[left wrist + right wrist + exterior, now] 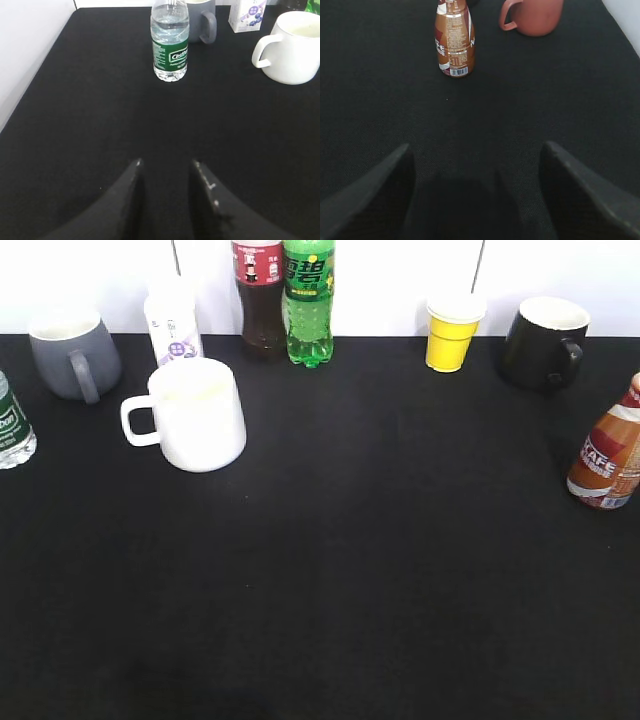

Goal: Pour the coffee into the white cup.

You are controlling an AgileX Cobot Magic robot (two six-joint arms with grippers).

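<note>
Coffee (608,462) standing upright at the far right edge of the black table (380,570), partly cut off in the exterior view, well apart from the white cup (196,414) sitting left of centre with its handle pointing left. Seen from the right wrist, coffee (454,40) showing its barcode side, near a reddish-pink mug (536,16) to its right. Right gripper (476,167) hovering well above bare tabletop short of the bottle, jaws spread wide, holding nothing. Left gripper (166,175) also holding nothing, fingers parted only narrowly, pointing toward a clear water bottle with a green label (170,42). Lining the back edge: grey mug (74,352), small white carton (172,325), cola bottle (259,295) just beside a green soda bottle (308,300), yellow cup (453,332), black mug (544,342).
</note>
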